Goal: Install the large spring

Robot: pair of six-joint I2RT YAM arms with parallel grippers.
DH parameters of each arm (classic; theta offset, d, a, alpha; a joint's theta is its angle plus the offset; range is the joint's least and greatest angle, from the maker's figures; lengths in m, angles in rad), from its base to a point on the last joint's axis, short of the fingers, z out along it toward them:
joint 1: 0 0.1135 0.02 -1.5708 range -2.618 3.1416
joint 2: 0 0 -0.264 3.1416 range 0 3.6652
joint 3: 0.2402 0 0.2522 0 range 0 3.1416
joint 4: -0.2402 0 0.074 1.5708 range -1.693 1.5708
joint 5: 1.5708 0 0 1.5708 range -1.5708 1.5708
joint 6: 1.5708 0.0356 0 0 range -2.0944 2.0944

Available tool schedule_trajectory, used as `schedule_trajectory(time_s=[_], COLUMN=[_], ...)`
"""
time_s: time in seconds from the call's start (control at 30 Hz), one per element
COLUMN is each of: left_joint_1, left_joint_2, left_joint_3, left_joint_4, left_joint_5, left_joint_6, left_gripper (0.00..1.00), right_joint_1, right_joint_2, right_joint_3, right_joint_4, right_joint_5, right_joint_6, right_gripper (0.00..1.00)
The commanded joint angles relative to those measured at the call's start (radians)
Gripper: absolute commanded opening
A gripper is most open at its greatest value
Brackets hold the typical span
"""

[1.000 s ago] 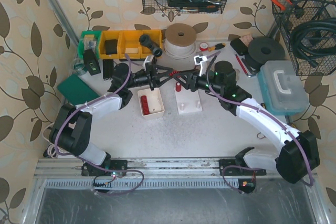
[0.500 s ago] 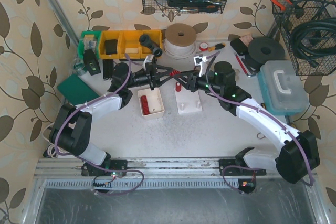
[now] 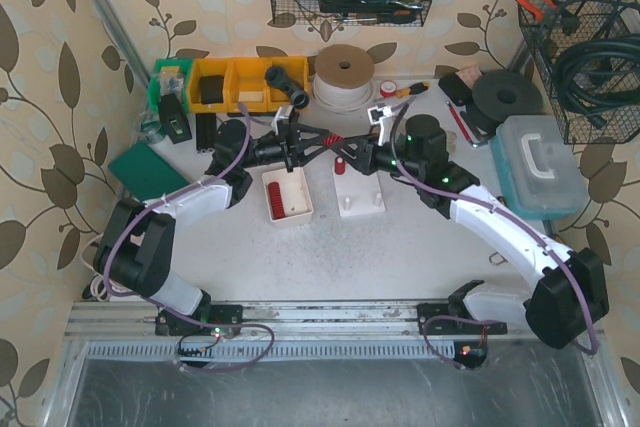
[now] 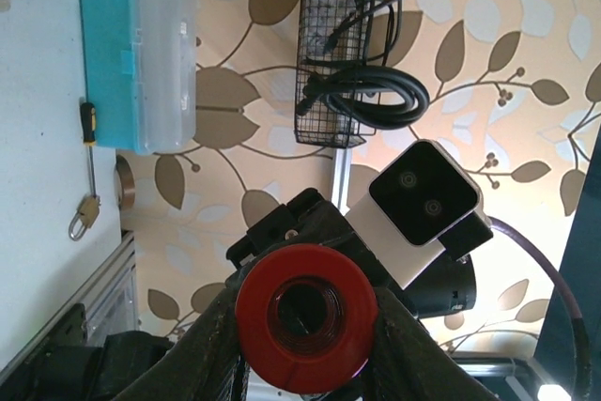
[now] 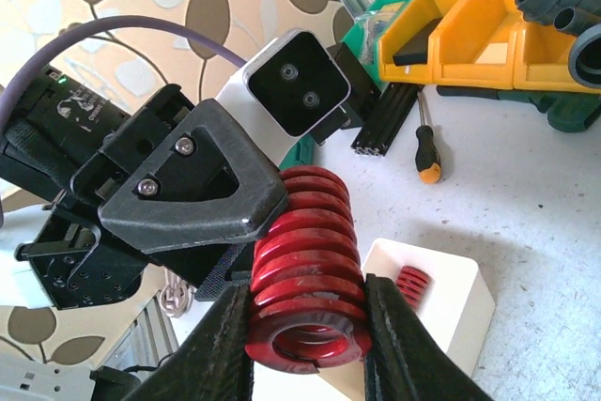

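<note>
item: large spring (image 3: pixel 331 142), red, thick close-wound coil with an open bore. location: in the air between the two arms, above the bench (image 3: pixel 420 247) and just behind the pegged white block (image 3: pixel 358 190), touching neither. held from both sides: the left tool (image 4: pixel 305 321) is clamped across one end, the bore facing its wrist camera, and the right tool (image 5: pixel 307 331) sits across the other end with a finger pressed to each side of the coil, as far as its wrist view shows. nearby: white tray (image 5: pixel 460 312) with another red spring, on the bench to the left of the block. handling, by judgement: likely steel, so heavy for its bulk and very stiff; it should not squash or bend under the fingers. the coating looks smooth and the body is round, so it may roll or twist between flat fingers and slide along its own axis if gripped loosely. not fragile. where to hold: across the width of the coil, fingers square on opposite flanks and bedded against the ridges of the turns, set back from the end that goes on, leaving that open end free for seating. caution: with one tool at each end, letting go on one side could tip the coil in the other.
</note>
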Motion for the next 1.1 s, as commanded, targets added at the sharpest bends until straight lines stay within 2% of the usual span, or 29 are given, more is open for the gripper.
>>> schedule_trajectory(time_s=[0.0, 0.1, 0.23, 0.37, 0.47, 0.6, 0.77, 1.07], left_joint_1=[-0.002, 0.018, 0.048, 0.058, 0.059, 0.060, 0.059, 0.060], left_joint_2=[-0.075, -0.138, -0.212, -0.254, -0.275, -0.274, -0.272, -0.280], left_joint_3=[0.019, 0.065, 0.173, 0.279, 0.340, 0.392, 0.428, 0.449], left_joint_4=[-0.034, -0.313, -0.816, -1.189, -1.389, -1.556, -1.636, -1.730], left_joint_5=[-0.007, -0.001, -0.062, -0.163, -0.266, -0.359, -0.412, -0.510], left_joint_6=[0.067, 0.245, 0.556, 0.799, 0.941, 1.061, 1.128, 1.210], left_gripper=[0.38, 0.58, 0.72, 0.77, 0.79, 0.75, 0.71, 0.70], right_joint_1=[0.004, 0.002, 0.001, 0.001, 0.001, 0.000, 0.001, 0.000], right_joint_2=[0.038, 0.066, 0.077, 0.068, 0.075, 0.161, 0.349, 0.549], right_joint_3=[0.106, 0.210, 0.302, 0.328, 0.346, 0.455, 0.658, 0.880], right_joint_4=[-0.184, -0.388, -0.599, -0.726, -0.815, -0.987, -1.148, -1.261], right_joint_5=[0.016, 0.043, 0.107, 0.152, 0.227, 0.345, 0.440, 0.560], right_joint_6=[-0.061, -0.151, -0.237, -0.259, -0.291, -0.369, -0.438, -0.455], right_gripper=[0.00, 0.00, 0.00, 0.00, 0.00, 0.00, 0.00, 0.00])
